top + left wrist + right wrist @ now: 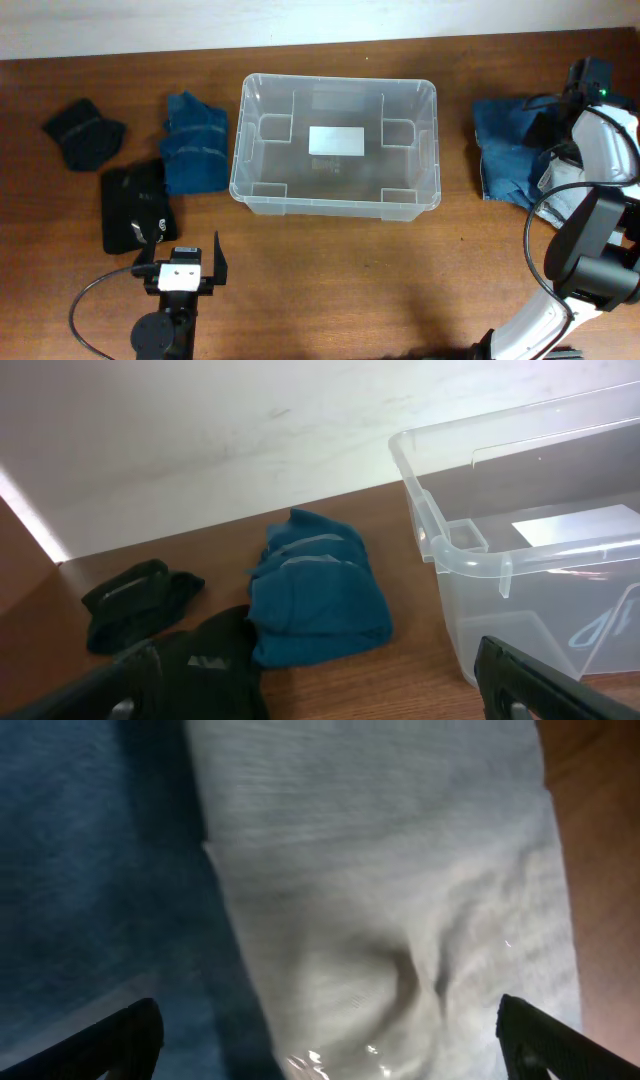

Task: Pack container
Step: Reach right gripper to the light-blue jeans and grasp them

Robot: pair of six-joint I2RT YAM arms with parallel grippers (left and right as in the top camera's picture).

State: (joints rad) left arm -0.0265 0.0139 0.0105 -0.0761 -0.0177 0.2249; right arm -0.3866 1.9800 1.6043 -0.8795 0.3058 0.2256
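The clear container (237,160) stands in the middle of the table with only a white label (336,140) on its base. It also shows at the right of the left wrist view (470,560). My left gripper (182,262) is open and empty near the front edge, left of the container; its fingers (320,695) frame the table. My right gripper (553,140) is open, close above a white cloth (400,900) that lies beside a blue cloth (90,870).
A folded teal cloth (195,143) lies just left of the container, also in the left wrist view (315,595). A black garment (135,205) and a small black cloth (83,133) lie further left. A blue cloth (505,150) and the white cloth (565,185) lie at the right.
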